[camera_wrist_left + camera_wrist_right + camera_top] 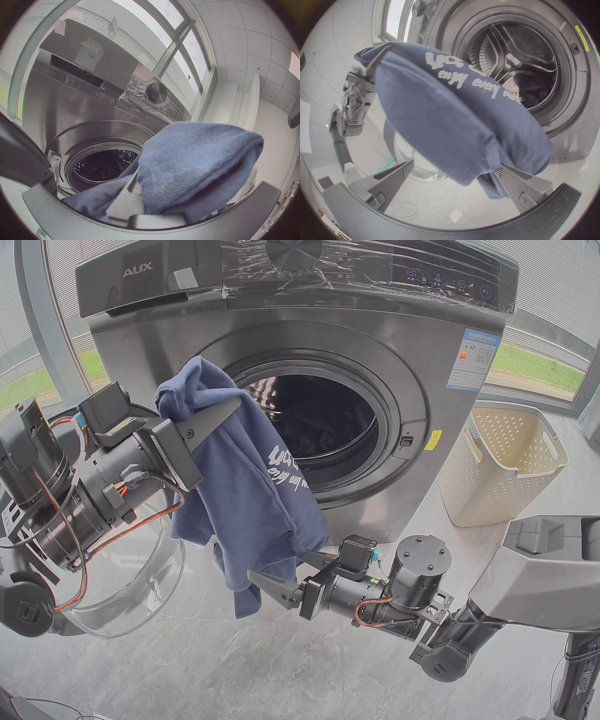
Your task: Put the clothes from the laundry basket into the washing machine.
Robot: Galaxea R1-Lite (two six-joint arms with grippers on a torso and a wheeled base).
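- Jaws first: the left gripper (209, 412) is clamped on the bunched top of the blue shirt (250, 490). The right gripper (278, 568) stands wide, its two fingers (393, 181) spread either side of the shirt's lowest fold, and the cloth brushes one of them.
- Left arm comes in from the left, raised to about the height of the port, with its fingers pointing up and to the right toward the machine.
- Right arm lies low and roughly level below the port, pointing to the left.
- Washing machine (387, 359) stands straight ahead with its round port open toward the robot.
- Glass door (137, 590) is swung out to the left, under the left arm.
- Laundry basket (500, 471), cream and perforated, stands on the floor just beside the machine's right side.
- Blue shirt hangs in the air before the left edge of the port — its long axis runs down from the left gripper and slants right toward the right gripper. Its white print faces right.
- Dark clothes (312, 421) lie inside the drum.
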